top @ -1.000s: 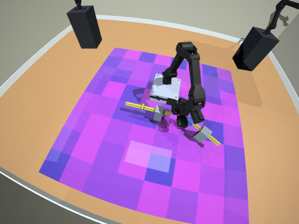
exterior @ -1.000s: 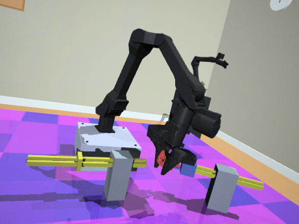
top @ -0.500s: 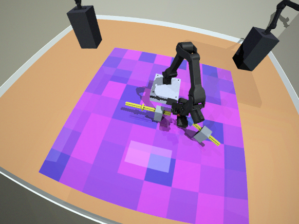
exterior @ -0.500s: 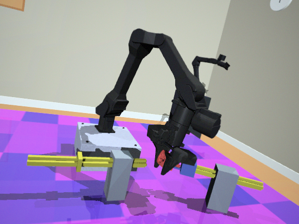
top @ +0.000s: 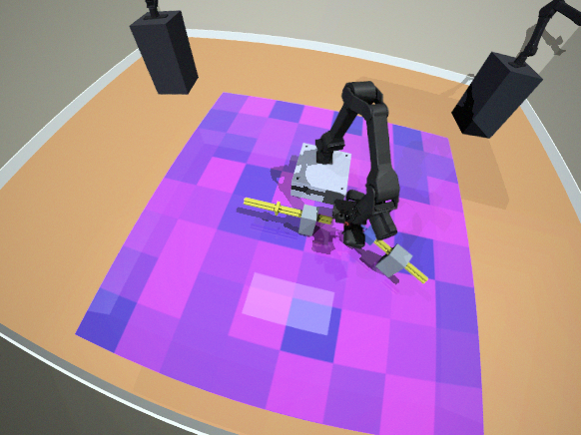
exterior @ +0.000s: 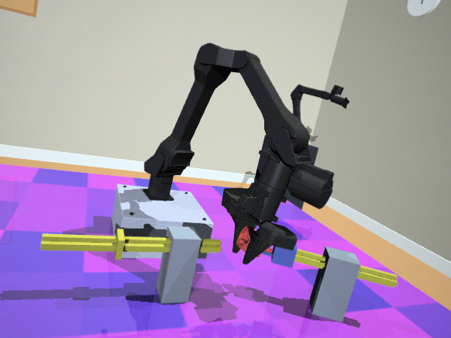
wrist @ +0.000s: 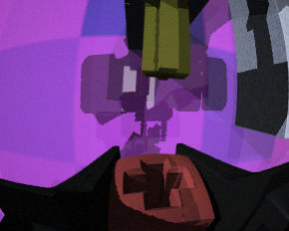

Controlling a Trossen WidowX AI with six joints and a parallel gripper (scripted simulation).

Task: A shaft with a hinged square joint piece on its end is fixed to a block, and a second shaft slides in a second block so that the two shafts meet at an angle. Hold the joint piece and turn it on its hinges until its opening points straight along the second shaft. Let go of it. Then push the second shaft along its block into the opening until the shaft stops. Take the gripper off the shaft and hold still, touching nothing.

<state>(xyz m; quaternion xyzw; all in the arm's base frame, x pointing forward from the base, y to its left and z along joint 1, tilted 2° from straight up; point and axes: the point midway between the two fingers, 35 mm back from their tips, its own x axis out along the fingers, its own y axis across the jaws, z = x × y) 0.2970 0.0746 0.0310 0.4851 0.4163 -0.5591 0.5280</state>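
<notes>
The red joint piece [exterior: 243, 239] [wrist: 196, 211] sits on the blue part [top: 370, 235] [exterior: 284, 256] at the end of the fixed yellow shaft [top: 418, 272] [exterior: 377, 276]. My gripper [exterior: 241, 253] is shut on the joint piece, one finger on each side. Its cross-shaped opening faces roughly toward the near end of the second yellow shaft [top: 260, 203] [exterior: 77, 243] [wrist: 165, 40], with a gap between them. Whether they line up exactly, I cannot tell. The second shaft passes through its grey block [top: 308, 219] [exterior: 178, 263] and carries a yellow collar [exterior: 120, 244] on its far part.
The fixed shaft's grey block [top: 395, 260] [exterior: 337, 283] stands to the right of my gripper. The pale base plate [top: 324, 172] [exterior: 163, 213] of my arm lies close behind the second shaft. Two other arms on dark pedestals [top: 167, 55] [top: 496, 95] stand farther back.
</notes>
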